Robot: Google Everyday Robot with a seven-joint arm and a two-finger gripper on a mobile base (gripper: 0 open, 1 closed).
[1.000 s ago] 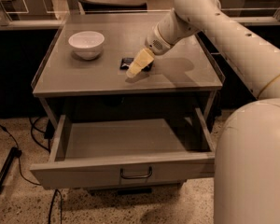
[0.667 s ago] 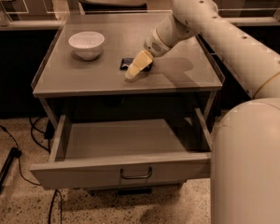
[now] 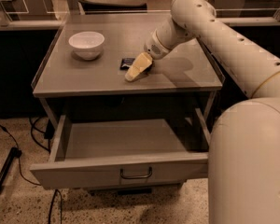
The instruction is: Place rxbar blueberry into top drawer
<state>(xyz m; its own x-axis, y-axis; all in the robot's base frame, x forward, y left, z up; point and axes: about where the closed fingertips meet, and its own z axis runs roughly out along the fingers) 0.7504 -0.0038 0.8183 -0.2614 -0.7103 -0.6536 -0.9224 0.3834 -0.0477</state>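
The rxbar blueberry is a small dark flat bar lying on the grey cabinet top; only its left end shows past the gripper. My gripper is low over the bar, its pale fingers pointing down-left and covering most of it. The top drawer is pulled wide open below the cabinet top, with a small dark bar handle on its front panel. Its inside looks bare.
A white bowl stands on the cabinet top to the left of the bar. My arm reaches in from the right, and my pale base fills the lower right. Dark cables lie on the speckled floor at the left.
The gripper and the bar stay in about the same place on the cabinet top. The drawer stays open.
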